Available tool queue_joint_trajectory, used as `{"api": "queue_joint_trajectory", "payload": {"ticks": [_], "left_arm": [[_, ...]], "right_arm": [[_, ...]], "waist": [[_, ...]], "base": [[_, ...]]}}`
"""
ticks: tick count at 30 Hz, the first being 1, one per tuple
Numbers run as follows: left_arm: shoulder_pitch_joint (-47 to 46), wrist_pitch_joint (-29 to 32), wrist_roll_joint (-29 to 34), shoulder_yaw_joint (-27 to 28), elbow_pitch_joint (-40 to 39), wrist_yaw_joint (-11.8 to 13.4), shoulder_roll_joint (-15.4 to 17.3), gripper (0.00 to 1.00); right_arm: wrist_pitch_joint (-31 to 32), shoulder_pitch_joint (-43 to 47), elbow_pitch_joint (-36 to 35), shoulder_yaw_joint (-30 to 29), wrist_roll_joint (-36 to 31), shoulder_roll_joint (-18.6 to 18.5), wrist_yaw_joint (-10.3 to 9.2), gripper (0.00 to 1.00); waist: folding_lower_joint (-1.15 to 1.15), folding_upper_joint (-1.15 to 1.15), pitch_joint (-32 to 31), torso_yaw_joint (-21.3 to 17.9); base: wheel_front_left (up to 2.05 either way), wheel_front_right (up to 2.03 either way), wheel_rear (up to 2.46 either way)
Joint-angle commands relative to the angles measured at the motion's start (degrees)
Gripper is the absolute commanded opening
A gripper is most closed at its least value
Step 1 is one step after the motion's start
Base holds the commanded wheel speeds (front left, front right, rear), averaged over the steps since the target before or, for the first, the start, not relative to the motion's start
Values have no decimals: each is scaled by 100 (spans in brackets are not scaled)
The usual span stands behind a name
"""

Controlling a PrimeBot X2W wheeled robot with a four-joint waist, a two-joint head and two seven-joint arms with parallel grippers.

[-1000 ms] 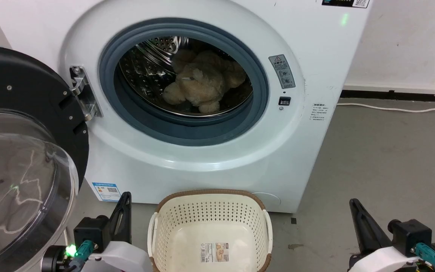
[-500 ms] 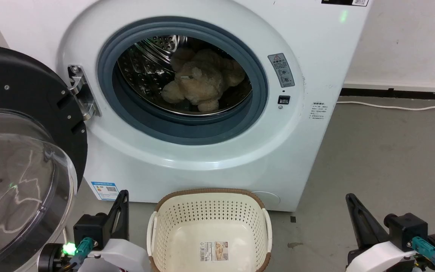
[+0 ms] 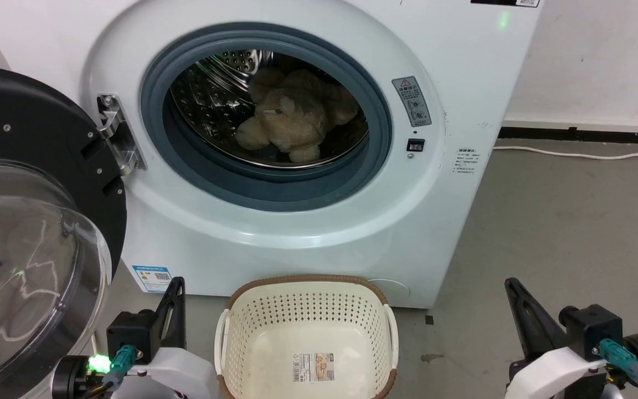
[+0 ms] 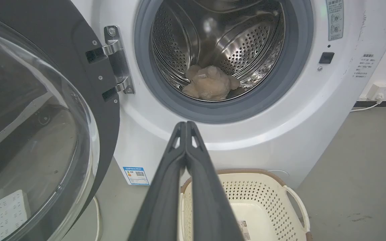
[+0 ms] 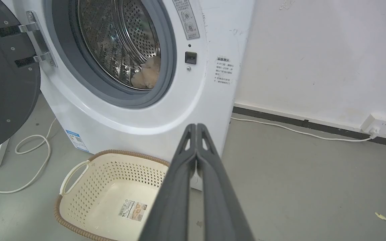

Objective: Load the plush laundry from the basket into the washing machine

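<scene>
The shaggy beige plush laundry lies as a lobed lump low in the perforated steel drum of the washing machine, behind the grey gasket. The clear, black-rimmed door stands open at left. The cream perforated basket, brown-rimmed, sits on the floor before the washer, its bare bottom labelled. Left gripper and right gripper flank it, held low, fingers pressed together on nothing, pointing toward the machine.
</scene>
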Motion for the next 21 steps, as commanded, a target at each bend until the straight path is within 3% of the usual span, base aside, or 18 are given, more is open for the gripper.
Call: {"api": "queue_joint_trajectory", "payload": {"ticks": [1,21], "left_arm": [[-43,34,79,53,-42,-29,-20,0],[-44,43,96,64,-49,-34,-27,0]], "right_arm": [[23,-79,-48,5,-65,-4,3,0],[32,-84,-53,5,-77,-4,3,0]], "waist": [[0,0,2,-1],[0,0,4,-2]], "base": [[0,0,0],[0,0,0]]}}
